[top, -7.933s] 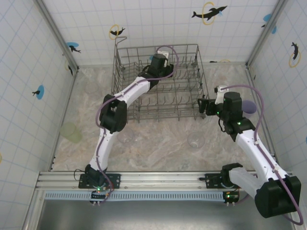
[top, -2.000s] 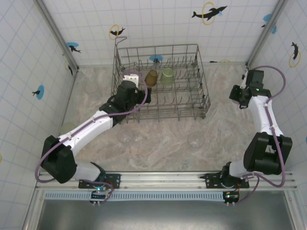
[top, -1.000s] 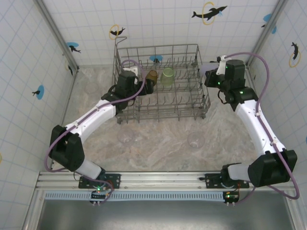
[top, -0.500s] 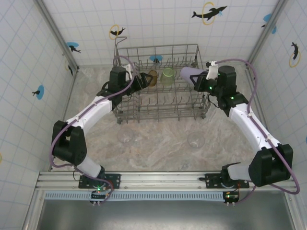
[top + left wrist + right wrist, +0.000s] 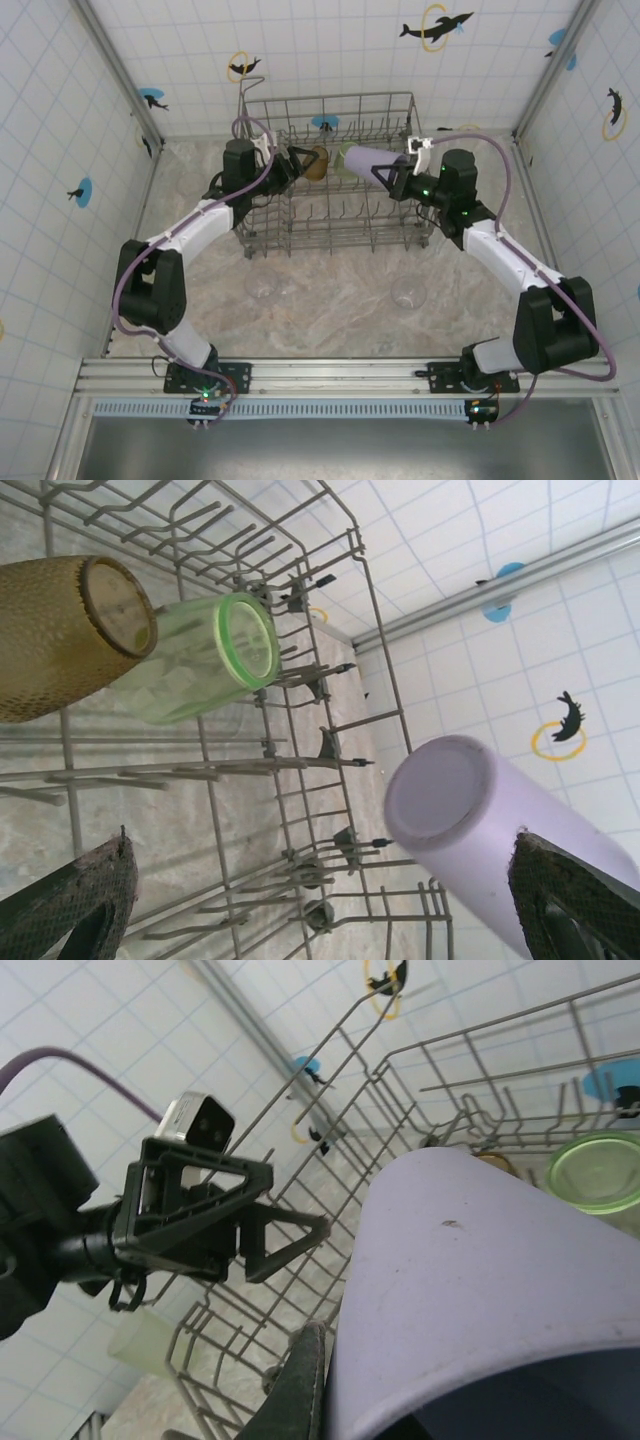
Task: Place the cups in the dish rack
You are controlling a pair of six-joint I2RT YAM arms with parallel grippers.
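Gripping the lilac cup (image 5: 368, 161), right jaws face open left jaws — amber cup (image 5: 50, 640), green cup (image 5: 190, 665) between.

The lilac cup (image 5: 365, 160) is carried left over the dish rack (image 5: 330, 97) by the right gripper (image 5: 392, 172), near the green cup (image 5: 205, 655). The left gripper (image 5: 290, 163) is moved up beside the amber cup (image 5: 316, 163).

Two cups (image 5: 200, 655) side by side in the dish rack (image 5: 340, 225), a third cup (image 5: 365, 160) over it
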